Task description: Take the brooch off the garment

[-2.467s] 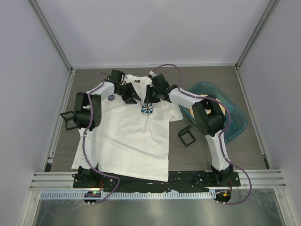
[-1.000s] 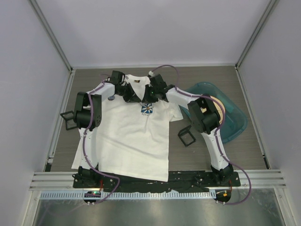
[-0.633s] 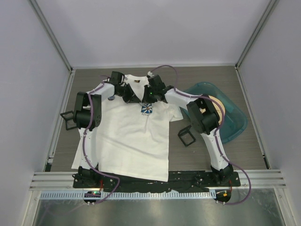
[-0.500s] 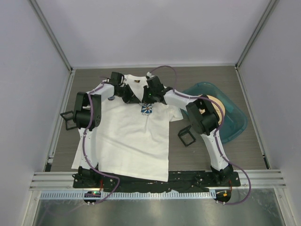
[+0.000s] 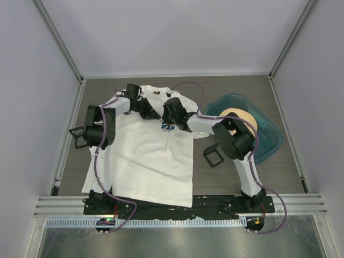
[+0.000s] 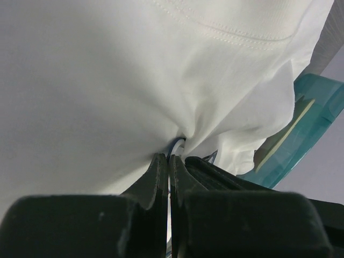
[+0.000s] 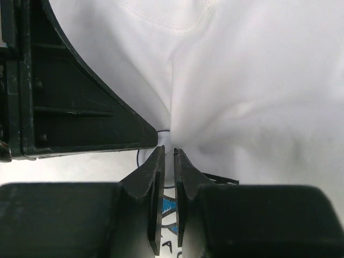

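Note:
The white T-shirt (image 5: pixel 150 156) lies flat on the table, its blue-and-white print (image 5: pixel 166 127) on the chest. My left gripper (image 5: pixel 152 111) and right gripper (image 5: pixel 165 115) meet tip to tip just above the print, below the collar. In the left wrist view my left gripper (image 6: pixel 169 157) is shut on a pinch of white cloth (image 6: pixel 134 80), with a thin pale ring edge (image 6: pixel 177 143) at its tips. In the right wrist view my right gripper (image 7: pixel 167 150) is closed to a narrow slit on a fold of cloth (image 7: pixel 242 97), with the left finger (image 7: pixel 80 107) beside it. The dark-blue brooch shows clearly in no view.
A teal basin (image 5: pixel 269 134) holding a tan disc (image 5: pixel 236 115) stands right of the shirt and shows in the left wrist view (image 6: pixel 317 107). A small black square box (image 5: pixel 213 155) sits by the shirt's right sleeve. A black frame (image 5: pixel 78 137) sits at the left.
My right gripper has swung left and nearer across the collar to meet the left gripper above the print. The small dark pin seen by the left shoulder earlier still partly shows.

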Robot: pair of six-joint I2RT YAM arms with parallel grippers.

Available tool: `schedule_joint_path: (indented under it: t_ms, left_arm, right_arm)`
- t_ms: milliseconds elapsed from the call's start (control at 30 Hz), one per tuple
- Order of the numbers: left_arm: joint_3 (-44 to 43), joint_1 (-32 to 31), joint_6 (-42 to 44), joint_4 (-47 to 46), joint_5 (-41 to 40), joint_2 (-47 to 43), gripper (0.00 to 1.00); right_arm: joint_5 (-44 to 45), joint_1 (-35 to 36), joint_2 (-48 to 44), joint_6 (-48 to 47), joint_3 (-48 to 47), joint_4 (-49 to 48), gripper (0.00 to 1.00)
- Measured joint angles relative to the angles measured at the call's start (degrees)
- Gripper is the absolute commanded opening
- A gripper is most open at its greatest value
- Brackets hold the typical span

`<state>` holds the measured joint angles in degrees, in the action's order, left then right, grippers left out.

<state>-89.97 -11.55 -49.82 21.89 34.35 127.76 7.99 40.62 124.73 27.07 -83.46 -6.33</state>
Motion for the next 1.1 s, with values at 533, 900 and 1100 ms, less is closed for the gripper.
schedule_joint_path:
  t_ms: [533, 900, 1100]
  left_arm:
    - [0.87, 0.04, 0.48, -1.18, 0.63, -0.22, 0.0]
    - [-5.99, -2.19, 8.02, 7.39, -6.25, -0.22, 0.0]
    - [-6.54, -2.64, 8.52, 8.85, -7.91, -0.22, 0.0]
  right_arm:
    - [1.75, 0.26, -1.38, -0.35, 5.6, -7.85, 0.24]
    - [-7.58, -3.98, -5.03, 0.81, 5.75, -0.55, 0.48]
    - [-11.54, -3.61, -5.97, -3.82, 6.99, -0.83, 0.46]
